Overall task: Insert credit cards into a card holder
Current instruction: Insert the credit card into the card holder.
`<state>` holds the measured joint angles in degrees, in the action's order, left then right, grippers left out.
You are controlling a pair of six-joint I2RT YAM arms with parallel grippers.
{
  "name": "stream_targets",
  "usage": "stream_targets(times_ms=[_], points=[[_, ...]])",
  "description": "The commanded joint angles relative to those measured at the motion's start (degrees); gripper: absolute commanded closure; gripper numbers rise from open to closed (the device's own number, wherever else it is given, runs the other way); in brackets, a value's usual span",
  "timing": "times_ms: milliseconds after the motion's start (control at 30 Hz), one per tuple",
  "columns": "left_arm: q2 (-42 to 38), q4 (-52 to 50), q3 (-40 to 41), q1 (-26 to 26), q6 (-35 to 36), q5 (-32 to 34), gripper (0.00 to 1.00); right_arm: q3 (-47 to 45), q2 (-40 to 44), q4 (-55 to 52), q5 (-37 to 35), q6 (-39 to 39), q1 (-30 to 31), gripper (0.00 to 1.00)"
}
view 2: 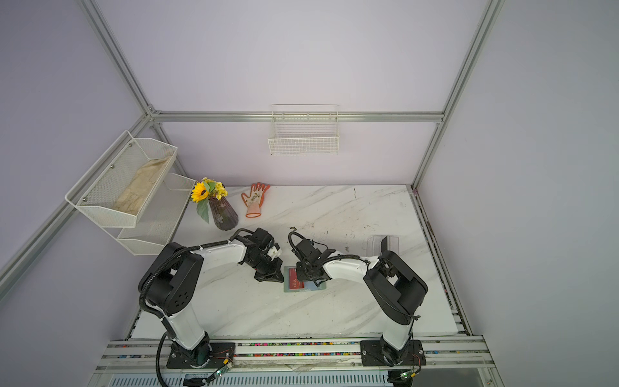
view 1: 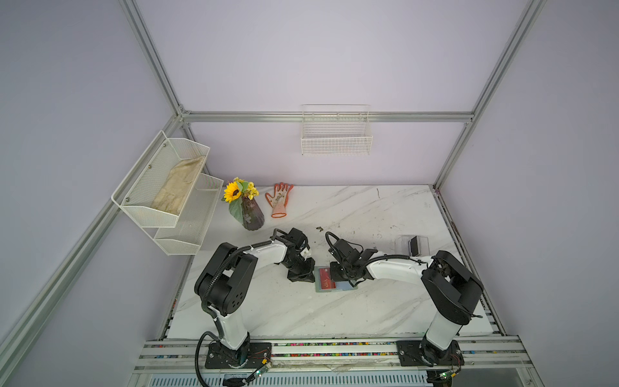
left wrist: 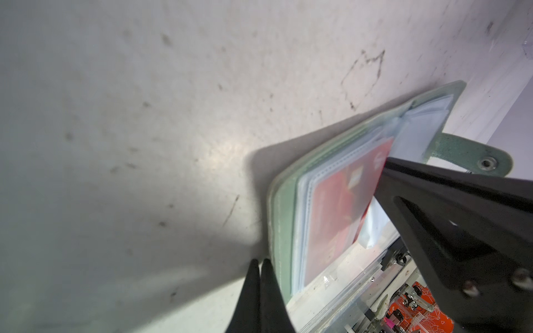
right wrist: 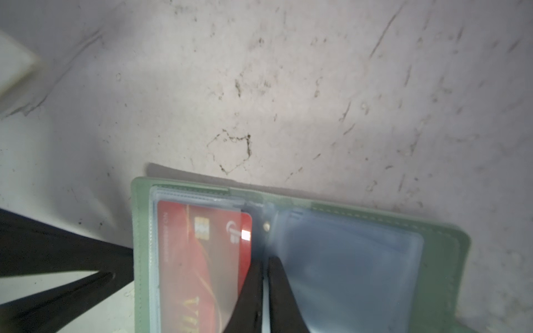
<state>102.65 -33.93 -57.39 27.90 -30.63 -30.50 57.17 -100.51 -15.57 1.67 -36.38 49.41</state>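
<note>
Now: insertion step, near finish. Card holder lies open on table, between arms. Red card mostly inside clear sleeve, one edge proud of sleeve mouth, near spine. Right gripper at that edge, jaws nearly together; pinching anything, cannot tell. Left gripper clenched, empty, just beside holder's outer edge. Next, likely: nudge card fully home, brace holder against sliding.

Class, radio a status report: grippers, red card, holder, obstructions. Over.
Left gripper shut beside card holder edge. Right gripper near-closed at red card edge; grip unclear. Card almost fully sleeved. Nothing blocking.
</note>
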Motion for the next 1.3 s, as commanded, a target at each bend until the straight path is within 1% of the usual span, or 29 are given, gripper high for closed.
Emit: stream_targets(times_ms=[0, 100, 200, 267, 333, 400, 467, 533, 633, 733, 933, 1267], points=[[1.4, -0.1, -2.9, 0.5, 0.4, 1.6, 1.00, 0.2, -0.5, -3.0, 1.9, -1.2, 1.6, 0.89], [1.4, 0.0, -3.5, 0.5, 0.1, 1.3, 1.00, 0.4, -0.9, -1.8, 2.9, -0.9, 2.0, 0.90], [1.6, 1.6, -3.9, 0.6, -0.8, -0.9, 1.00, 1.1, -1.0, -2.0, 2.3, -0.5, 2.4, 0.88], [1.6, 1.7, -4.3, 0.6, -1.0, -0.7, 1.00, 1.9, 0.5, -3.9, -0.2, -0.5, 2.5, 0.87], [1.3, 1.7, -4.1, 0.6, -1.0, 0.0, 1.00, 2.6, 2.7, -6.8, -3.3, -0.6, 2.5, 0.82], [1.4, 1.7, -4.0, 0.6, -0.9, 0.1, 1.00, 3.8, 5.0, -10.9, -7.0, -1.0, 2.5, 0.79], [1.7, 1.7, -3.7, 0.6, -0.8, 0.1, 1.00, 4.9, 7.6, -15.7, -10.6, -3.2, 2.5, 0.74], [1.9, 1.7, -3.6, 0.6, -0.7, 0.1, 1.00, 5.7, 9.6, -19.5, -13.2, -3.7, 2.5, 0.73], [2.0, 1.7, -3.6, 0.6, -0.6, 0.3, 1.00, 6.2, 11.6, -23.5, -15.7, -4.8, 2.5, 0.75], [2.0, 1.7, -3.7, 0.6, -0.6, 0.1, 1.00, 5.9, 12.3, -25.1, -16.9, -6.0, 2.5, 0.78], [1.9, 1.6, -3.2, 0.6, -0.1, 0.1, 1.00, 5.0, 11.7, -28.8, -19.4, -8.0, 1.9, 0.78], [2.4, 1.7, -3.3, 0.6, 0.0, 0.0, 1.00, 3.4, 11.6, -29.5, -19.9, -7.9, 0.0, 0.78]])
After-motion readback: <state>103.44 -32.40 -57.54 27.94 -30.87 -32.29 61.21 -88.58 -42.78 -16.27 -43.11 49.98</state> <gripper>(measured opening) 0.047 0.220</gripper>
